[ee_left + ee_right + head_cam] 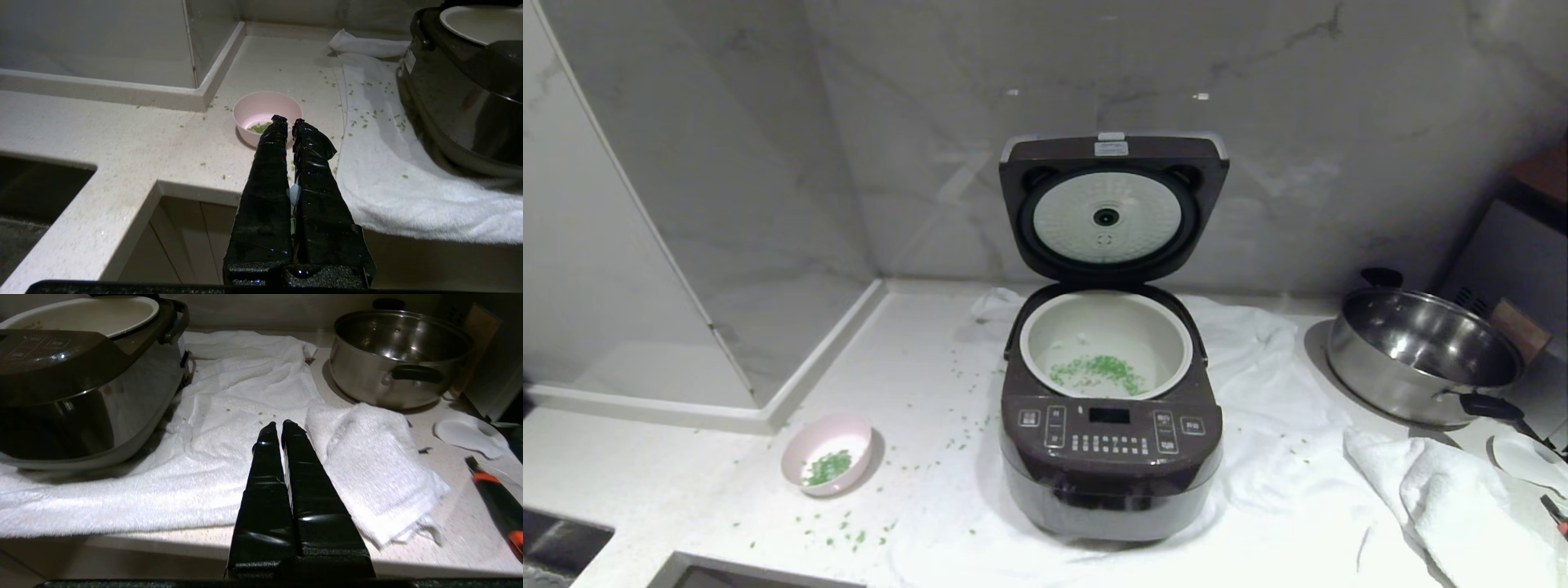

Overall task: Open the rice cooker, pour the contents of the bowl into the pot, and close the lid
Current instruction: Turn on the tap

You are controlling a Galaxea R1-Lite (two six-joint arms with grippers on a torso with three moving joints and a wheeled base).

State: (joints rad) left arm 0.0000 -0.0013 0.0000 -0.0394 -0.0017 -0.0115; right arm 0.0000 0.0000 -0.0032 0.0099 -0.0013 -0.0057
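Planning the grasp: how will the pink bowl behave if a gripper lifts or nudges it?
The pink bowl looks small and thin-walled, so probably light and rigid. It sits on bare smooth countertop, so a nudge would likely slide it, not tip it. A few green bits remain inside; tilting could spill them.

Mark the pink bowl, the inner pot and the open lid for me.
pink bowl (852, 432): head view, far rim.
inner pot (1054, 327): head view, left inside wall.
lid (1062, 216): head view, white inner plate.

Left gripper (287, 121) held closed above counter edge, pink bowl (261, 109) with green bits (259, 128) beyond, rice cooker (461, 94) seated on white towel (392, 183).
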